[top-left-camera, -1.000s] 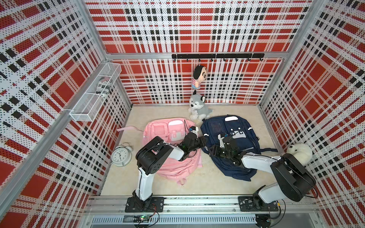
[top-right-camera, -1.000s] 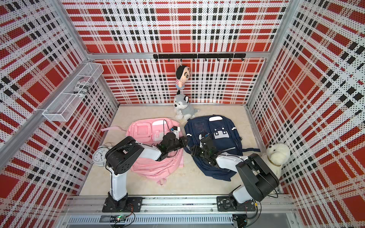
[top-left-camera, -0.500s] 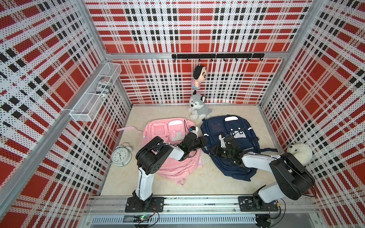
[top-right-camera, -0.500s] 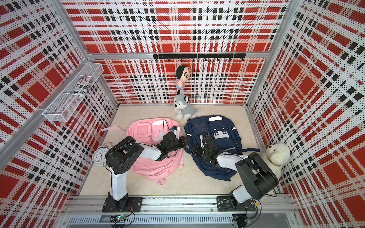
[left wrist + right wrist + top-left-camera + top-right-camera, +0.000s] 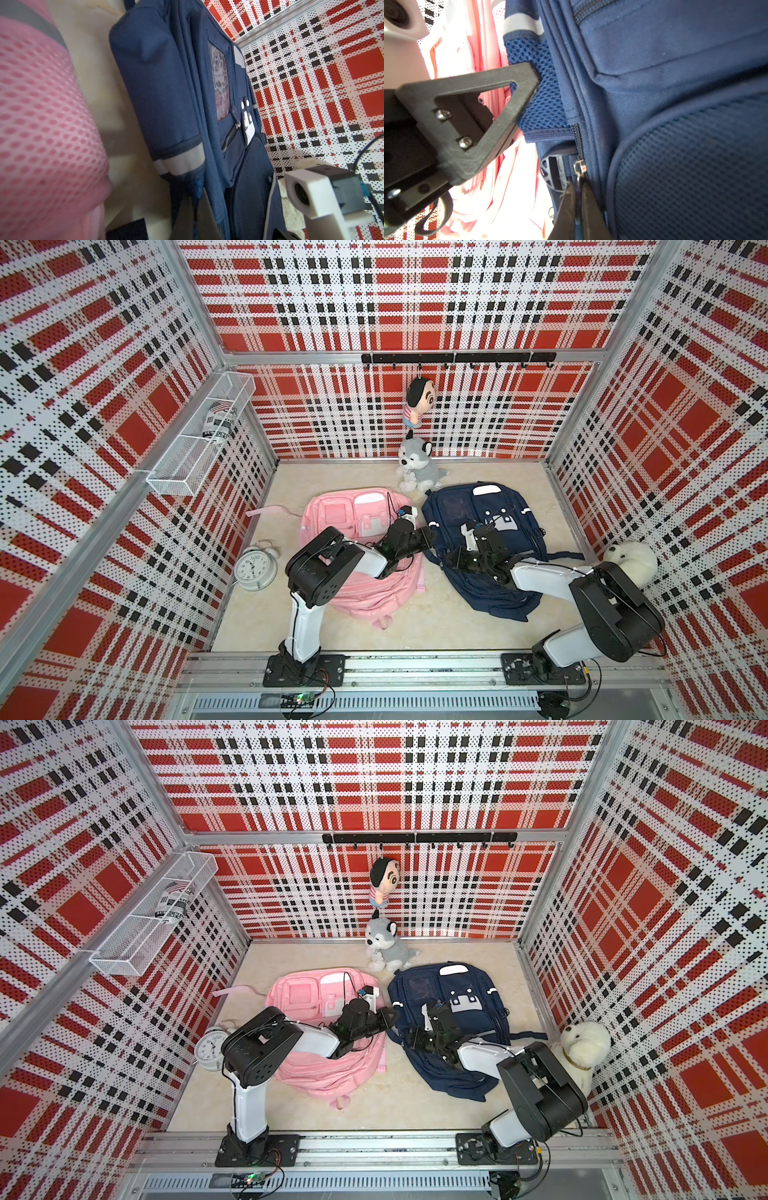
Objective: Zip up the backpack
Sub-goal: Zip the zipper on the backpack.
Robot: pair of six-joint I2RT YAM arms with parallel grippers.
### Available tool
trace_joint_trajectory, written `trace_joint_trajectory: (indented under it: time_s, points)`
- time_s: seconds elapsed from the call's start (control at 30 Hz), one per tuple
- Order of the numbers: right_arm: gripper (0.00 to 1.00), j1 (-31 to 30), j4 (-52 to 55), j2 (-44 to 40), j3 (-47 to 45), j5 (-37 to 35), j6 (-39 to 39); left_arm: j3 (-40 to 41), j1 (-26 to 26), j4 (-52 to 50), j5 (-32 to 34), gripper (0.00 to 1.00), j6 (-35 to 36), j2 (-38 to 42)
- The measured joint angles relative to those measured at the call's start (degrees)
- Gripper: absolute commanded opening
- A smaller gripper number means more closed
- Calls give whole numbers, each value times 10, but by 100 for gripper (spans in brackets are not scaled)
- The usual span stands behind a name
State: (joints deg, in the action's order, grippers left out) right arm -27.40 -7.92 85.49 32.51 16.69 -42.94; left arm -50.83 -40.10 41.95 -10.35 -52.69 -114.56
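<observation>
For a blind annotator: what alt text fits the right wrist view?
The right gripper pinches the zipper pull of a blue backpack. Beside it, the left gripper clamps the backpack's mesh pocket, with a pink backpack behind.

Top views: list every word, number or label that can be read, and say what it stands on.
Nothing reads clearly.
Rolled newspaper in the wire basket: print too small to read.
Alarm clock: dial numerals too small to read.
Navy backpack: white logo patch, no words legible.
</observation>
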Motion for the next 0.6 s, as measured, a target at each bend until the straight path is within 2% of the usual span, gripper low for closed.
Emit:
trace_joint_trajectory:
  time_s: [0.3,0.6]
  points:
    - [0,5,49,-4,27,26,32,-16,2,-10,-2,0,4,-4]
    - [0,12,165,-21,79,42,115,-36,14,-11,-8,0,6,-14]
